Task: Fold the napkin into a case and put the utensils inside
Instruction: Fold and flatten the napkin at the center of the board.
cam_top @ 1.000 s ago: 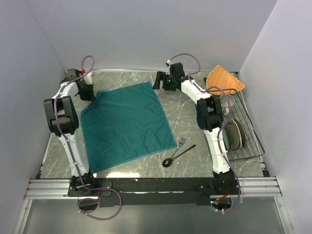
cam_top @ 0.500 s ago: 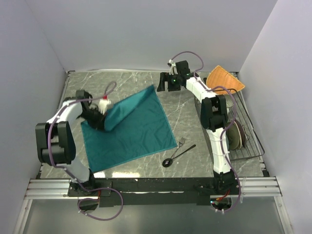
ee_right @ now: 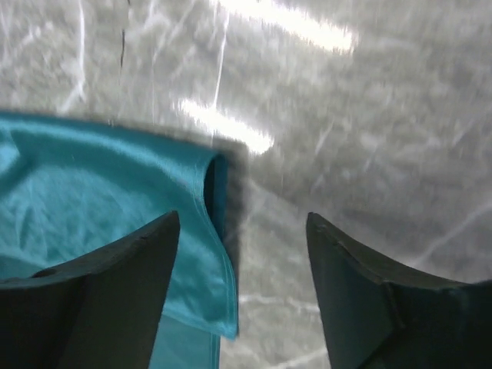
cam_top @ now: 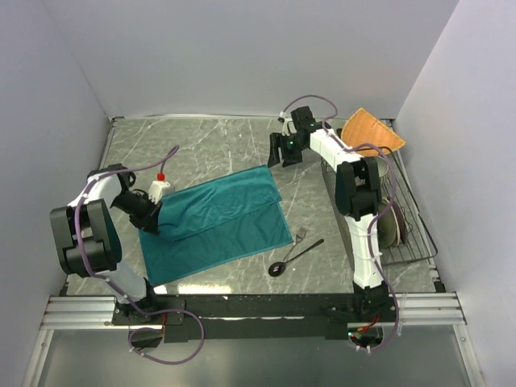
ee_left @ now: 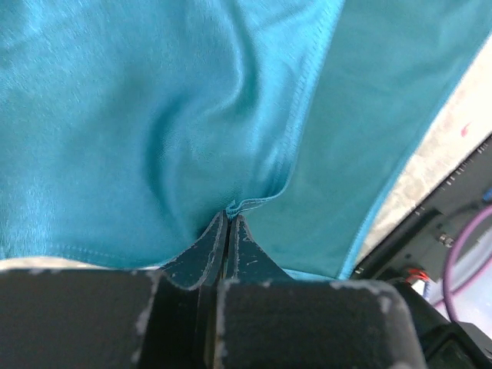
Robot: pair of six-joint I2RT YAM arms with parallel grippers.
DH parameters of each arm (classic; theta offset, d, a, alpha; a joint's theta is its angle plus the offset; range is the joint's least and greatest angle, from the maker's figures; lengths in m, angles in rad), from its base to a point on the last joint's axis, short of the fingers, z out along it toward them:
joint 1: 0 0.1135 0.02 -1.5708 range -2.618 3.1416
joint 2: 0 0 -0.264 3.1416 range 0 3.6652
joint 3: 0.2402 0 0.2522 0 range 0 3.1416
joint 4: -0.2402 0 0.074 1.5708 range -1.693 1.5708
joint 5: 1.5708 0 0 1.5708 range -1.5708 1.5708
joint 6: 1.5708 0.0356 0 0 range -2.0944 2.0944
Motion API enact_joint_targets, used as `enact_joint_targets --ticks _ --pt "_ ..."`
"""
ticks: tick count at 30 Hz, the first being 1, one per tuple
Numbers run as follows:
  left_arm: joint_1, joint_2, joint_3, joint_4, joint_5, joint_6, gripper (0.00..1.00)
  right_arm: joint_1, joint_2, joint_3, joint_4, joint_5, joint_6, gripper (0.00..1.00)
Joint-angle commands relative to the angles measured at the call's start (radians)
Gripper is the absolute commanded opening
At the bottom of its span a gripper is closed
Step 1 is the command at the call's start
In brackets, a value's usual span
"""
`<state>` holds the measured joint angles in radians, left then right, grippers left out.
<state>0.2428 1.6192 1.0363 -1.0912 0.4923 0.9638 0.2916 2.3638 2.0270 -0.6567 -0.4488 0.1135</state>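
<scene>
Pinching a stitched hem of the teal napkin (cam_top: pixel 230 216), the left claw (ee_left: pixel 229 219) has its dark fingers pressed flat together, with the cloth's edge caught right at their tips. The napkin lies on the grey marble-patterned bench (cam_top: pixel 210 145). Its upper layer is folded over so that a strip of the lower layer shows along the near side, and the soft fabric has a slight sheen and is puckered where it is gripped. The right claw (ee_right: pixel 242 217) hangs over bare bench by the napkin's far right corner, its fingers spread wide with nothing between them. In the wrist view the doubled corner of cloth sits below, close to one finger. Just off the napkin's near right corner, apart from the cloth, lie a small silver fork (cam_top: pixel 301 235) and a slim dark spoon (cam_top: pixel 298 255) with a round black bowl pointing toward the near edge. They lie close together, and whether they touch cannot be told. Along the bench's right edge stands a wire rack (cam_top: pixel 420 228) holding upright round plates (cam_top: pixel 390 222) and a pale cup (cam_top: pixel 375 168), partly hidden behind the right arm. An orange woven, fan-shaped cloth (cam_top: pixel 372 132) rests at the far right corner.
</scene>
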Motion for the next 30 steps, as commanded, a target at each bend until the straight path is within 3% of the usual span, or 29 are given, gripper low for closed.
enact_joint_targets --ticks 1,9,22,30 --pt "0.001 0.005 0.053 0.002 0.043 0.03 0.01 -0.008 -0.139 -0.082 -0.115 0.007 -0.057 0.71" --pt "0.003 -0.015 0.019 0.04 0.026 0.015 0.01 0.006 -0.199 -0.27 -0.129 -0.014 -0.066 0.55" --pt "0.001 -0.088 -0.027 0.071 0.025 -0.027 0.01 0.067 -0.192 -0.398 -0.072 0.002 -0.04 0.45" --pt "0.0 -0.13 -0.056 0.086 0.009 -0.034 0.01 0.069 -0.21 -0.429 -0.055 0.001 -0.04 0.16"
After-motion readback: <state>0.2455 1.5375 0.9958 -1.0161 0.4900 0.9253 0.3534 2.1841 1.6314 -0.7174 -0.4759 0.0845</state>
